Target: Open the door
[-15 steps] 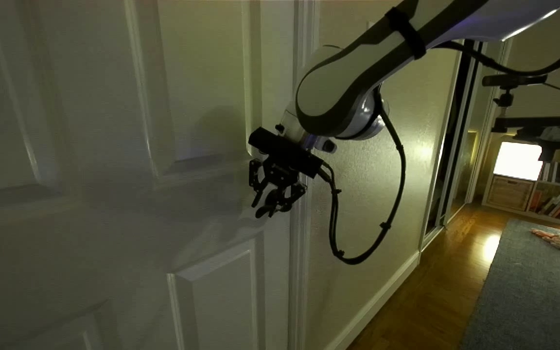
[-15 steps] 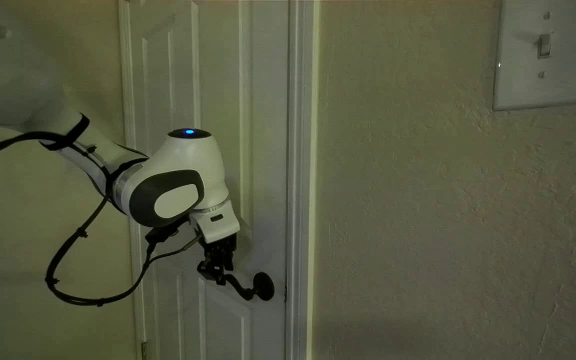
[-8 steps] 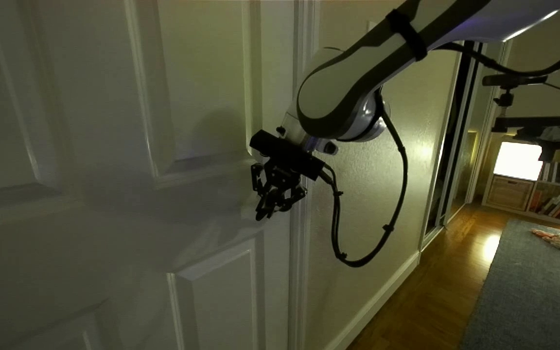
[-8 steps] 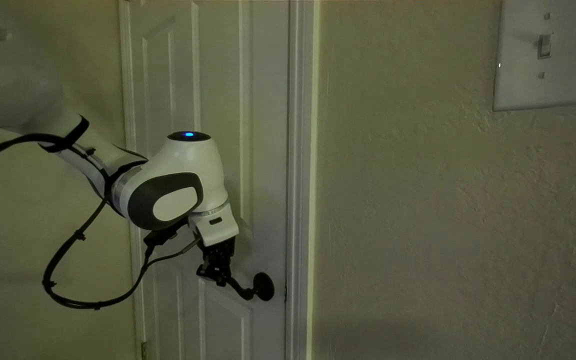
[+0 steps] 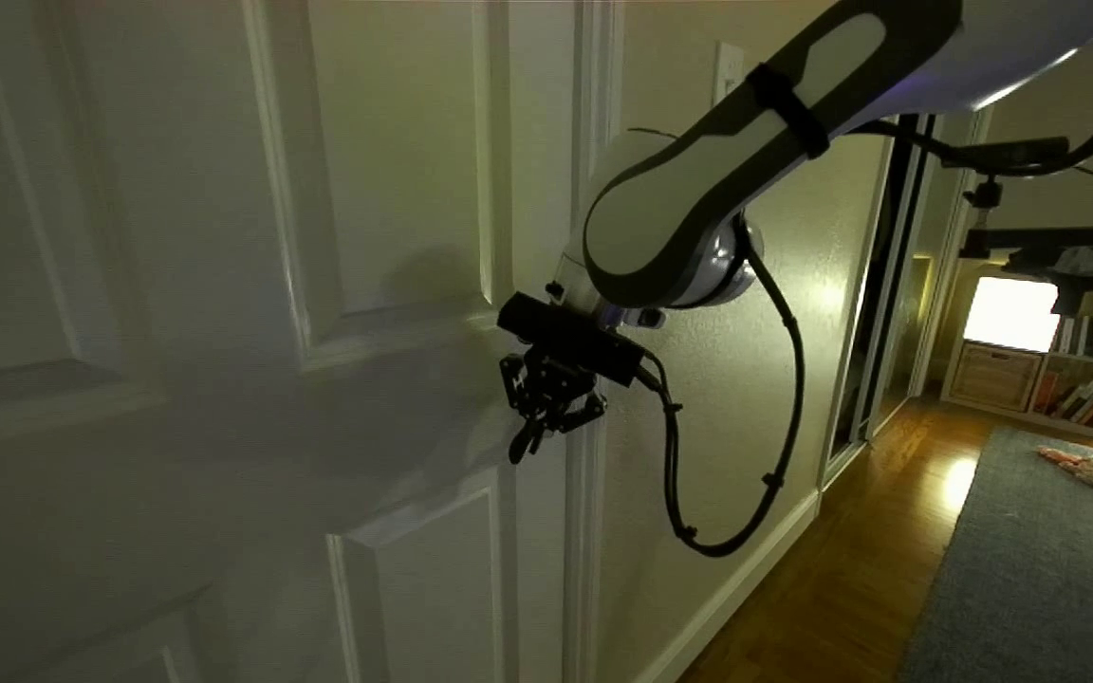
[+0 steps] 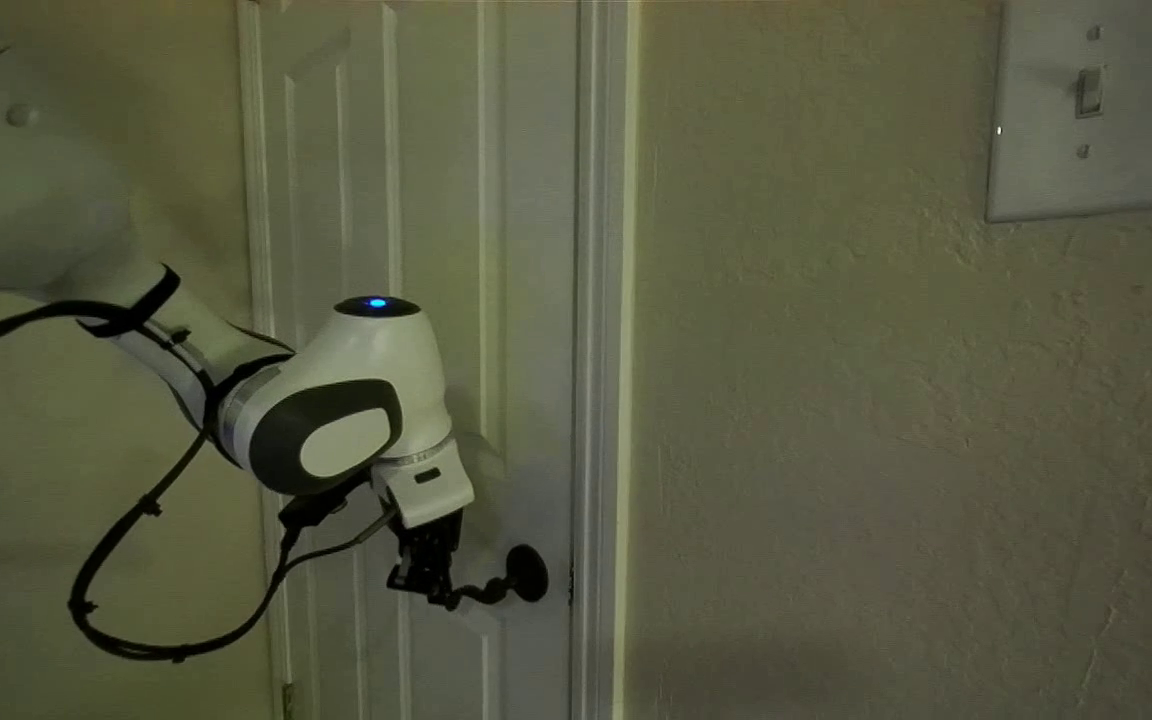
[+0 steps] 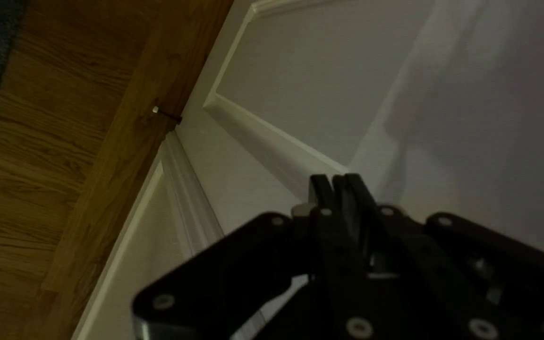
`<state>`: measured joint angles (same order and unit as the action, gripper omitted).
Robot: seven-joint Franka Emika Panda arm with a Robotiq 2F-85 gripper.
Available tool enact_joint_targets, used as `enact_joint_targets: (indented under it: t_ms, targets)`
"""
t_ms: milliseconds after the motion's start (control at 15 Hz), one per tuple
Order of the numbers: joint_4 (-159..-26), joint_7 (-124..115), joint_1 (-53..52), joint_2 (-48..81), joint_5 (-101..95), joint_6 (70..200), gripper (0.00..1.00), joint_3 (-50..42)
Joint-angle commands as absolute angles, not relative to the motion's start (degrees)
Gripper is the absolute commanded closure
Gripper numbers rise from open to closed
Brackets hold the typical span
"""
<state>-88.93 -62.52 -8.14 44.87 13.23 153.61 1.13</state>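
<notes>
The large white panelled door (image 5: pixel 224 446) shows in both exterior views (image 6: pixel 536 300) and fills much of the wrist view (image 7: pixel 295 85). It sits in its frame. Its dark lever handle (image 6: pixel 486 592) runs from a round plate near the door's edge and tilts down toward my gripper (image 6: pixel 443 595). In an exterior view the handle's end (image 5: pixel 519 446) pokes out below my gripper (image 5: pixel 535 432). The fingers are shut on the lever's outer part. In the wrist view my gripper's fingertips (image 7: pixel 335 180) are nearly together, and the handle is mostly hidden between them.
The door frame (image 6: pixel 601 300) and wall (image 6: pixel 836 400) lie beside the handle, with a light switch (image 6: pixel 1089 95) higher up. A cable loop (image 5: pixel 746 531) hangs from the arm. A mirrored sliding door (image 5: pixel 898 313), a shelf (image 5: pixel 997 375) and a rug (image 5: pixel 1011 560) are farther off.
My gripper has closed on the handle and then moved down, with the arm lowering too. The lever has turned downward with it. The door itself has not visibly moved.
</notes>
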Motion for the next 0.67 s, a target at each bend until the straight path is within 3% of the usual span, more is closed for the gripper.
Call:
enact_joint_targets:
  t_ms: [0, 467, 533, 600]
  targets:
    - [-95.45, -62.50, -9.59, 44.11, 11.87, 152.24, 0.91, -2.35]
    - [-109.19, -60.44, -11.57, 38.00, 10.35, 154.35, 0.92, -3.37]
    - [-110.59, -60.12, -12.40, 36.07, 9.97, 154.99, 0.72, -3.47]
    - [-111.55, -59.81, -13.04, 34.43, 9.56, 155.42, 0.66, -3.46]
